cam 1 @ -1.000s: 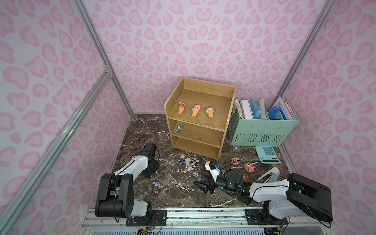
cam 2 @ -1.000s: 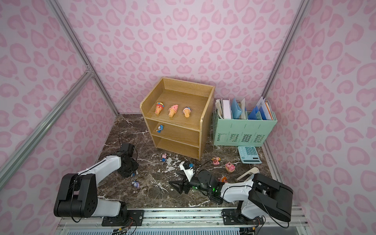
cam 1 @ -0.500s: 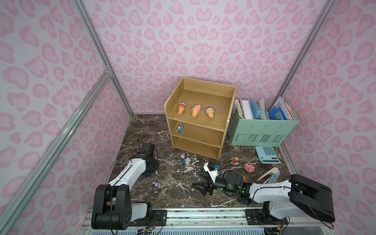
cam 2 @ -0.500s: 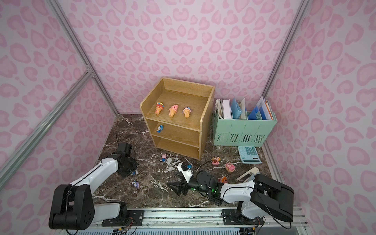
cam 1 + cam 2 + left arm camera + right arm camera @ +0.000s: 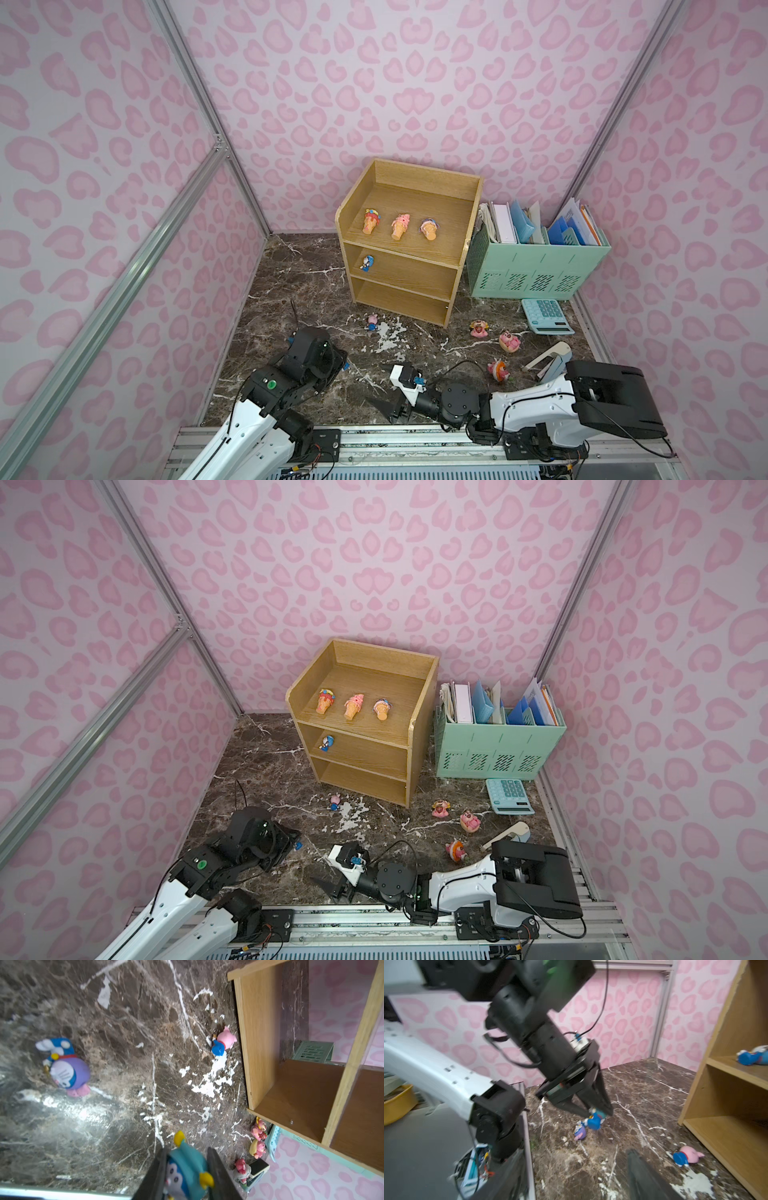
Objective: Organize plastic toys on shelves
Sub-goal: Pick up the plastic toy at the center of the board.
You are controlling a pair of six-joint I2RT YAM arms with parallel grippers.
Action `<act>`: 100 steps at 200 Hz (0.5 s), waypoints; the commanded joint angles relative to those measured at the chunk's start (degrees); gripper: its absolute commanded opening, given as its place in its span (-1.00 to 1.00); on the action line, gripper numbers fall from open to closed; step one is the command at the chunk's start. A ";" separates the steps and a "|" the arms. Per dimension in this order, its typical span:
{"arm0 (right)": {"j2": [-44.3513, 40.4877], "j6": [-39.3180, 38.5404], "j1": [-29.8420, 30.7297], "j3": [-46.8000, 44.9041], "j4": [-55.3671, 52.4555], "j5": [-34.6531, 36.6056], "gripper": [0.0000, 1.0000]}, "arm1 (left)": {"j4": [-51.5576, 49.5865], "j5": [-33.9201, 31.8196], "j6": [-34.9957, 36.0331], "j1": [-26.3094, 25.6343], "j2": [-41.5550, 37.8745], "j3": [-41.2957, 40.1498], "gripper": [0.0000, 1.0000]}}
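Left claw [image 5: 187,1151] clamped on blue toy [image 5: 187,1167], purple toy [image 5: 68,1072] just beside (right claw [image 5: 380,409] apart).

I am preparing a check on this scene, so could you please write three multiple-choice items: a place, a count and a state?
1. Which tier of the shelves holds the blue-white figure? A) top B) middle C) bottom
2. How many cone toys lie on the top tier? A) one B) five C) three
3. What state is the left gripper in? A) shut on a blue toy B) open and empty C) shut on a pink toy

1 B: it is on the middle tier.
2 C: three lie in a row.
3 A: its jaws clamp the toy in the left wrist view.
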 commanded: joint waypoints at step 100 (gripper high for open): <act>13.21 12.57 -1.60 11.60 -8.54 5.20 0.31 | 5.59 -1.87 -5.43 -5.32 1.03 -0.23 -0.61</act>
